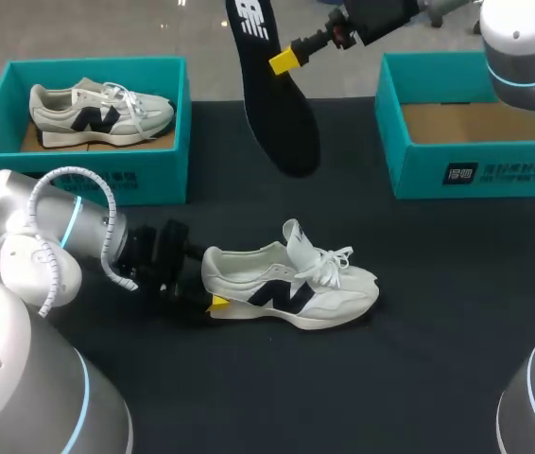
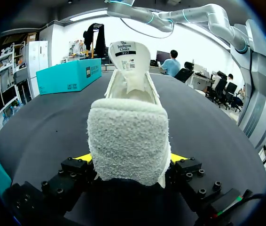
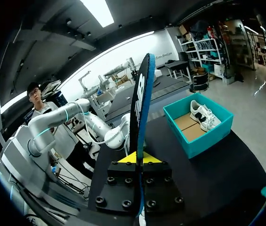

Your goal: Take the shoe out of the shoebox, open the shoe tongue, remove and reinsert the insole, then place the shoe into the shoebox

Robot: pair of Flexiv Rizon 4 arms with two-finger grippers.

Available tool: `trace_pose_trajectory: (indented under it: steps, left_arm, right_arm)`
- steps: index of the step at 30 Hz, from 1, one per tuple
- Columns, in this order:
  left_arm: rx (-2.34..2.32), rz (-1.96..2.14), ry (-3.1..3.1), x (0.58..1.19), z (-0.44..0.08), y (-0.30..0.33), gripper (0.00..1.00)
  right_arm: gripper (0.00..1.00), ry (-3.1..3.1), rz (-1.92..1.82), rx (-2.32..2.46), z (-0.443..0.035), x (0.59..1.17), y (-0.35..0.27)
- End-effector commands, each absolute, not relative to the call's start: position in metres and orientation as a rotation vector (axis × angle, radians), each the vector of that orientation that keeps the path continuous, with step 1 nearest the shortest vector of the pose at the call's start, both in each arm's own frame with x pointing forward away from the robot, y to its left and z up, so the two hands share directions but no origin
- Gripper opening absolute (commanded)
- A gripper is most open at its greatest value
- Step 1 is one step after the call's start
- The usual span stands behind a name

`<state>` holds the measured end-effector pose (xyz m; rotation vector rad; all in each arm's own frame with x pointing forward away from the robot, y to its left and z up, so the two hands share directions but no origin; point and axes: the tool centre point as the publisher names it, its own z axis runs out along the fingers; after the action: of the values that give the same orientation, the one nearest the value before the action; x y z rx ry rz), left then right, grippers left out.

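Head view: white low-top shoe (image 1: 291, 284) with a dark side logo lies on its sole on the black cloth table (image 1: 438, 312), toe toward the robot's right, laces loose, tongue (image 1: 296, 236) pulled up. Left gripper (image 1: 213, 303) is at the heel; left wrist view shows the fuzzy, terry-like heel collar filling the gap, one yellow fingertip (image 2: 83, 157) pressed on each side, so it is clamped on the shoe's heel at moderate spread. Tongue stands upright ahead of it, printed label facing the camera. Right gripper (image 1: 284, 60) holds the insole (image 1: 277, 95) up over the table's far side: flat, thin, black, foot-shaped, white logo on it, hanging roughly vertical. Right wrist view has the insole edge-on between the fingers, which look pinched nearly together on it, though one pad is hidden. Teal cardboard shoebox (image 1: 145, 180) at far left holds a second shoe (image 1: 97, 113); teal box (image 1: 419, 175) at far right shows a bare brown floor.
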<state>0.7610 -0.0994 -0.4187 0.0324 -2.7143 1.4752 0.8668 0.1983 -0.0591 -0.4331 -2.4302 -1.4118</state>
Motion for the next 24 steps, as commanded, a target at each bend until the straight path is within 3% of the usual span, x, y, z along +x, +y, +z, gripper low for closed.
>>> trace_pose_trajectory:
  steps: [1, 24]
  left_arm:
    - [0.034, 1.469, -2.718, 0.760, -0.421, -0.099, 0.00]
    - [0.034, 1.469, -2.718, 0.760, -0.421, -0.099, 0.00]
  right_arm:
    - [0.00, -2.452, -1.433, -0.492, -0.051, 0.851, 0.172]
    - [0.00, -2.452, -1.502, -0.627, -0.031, 0.808, 0.112]
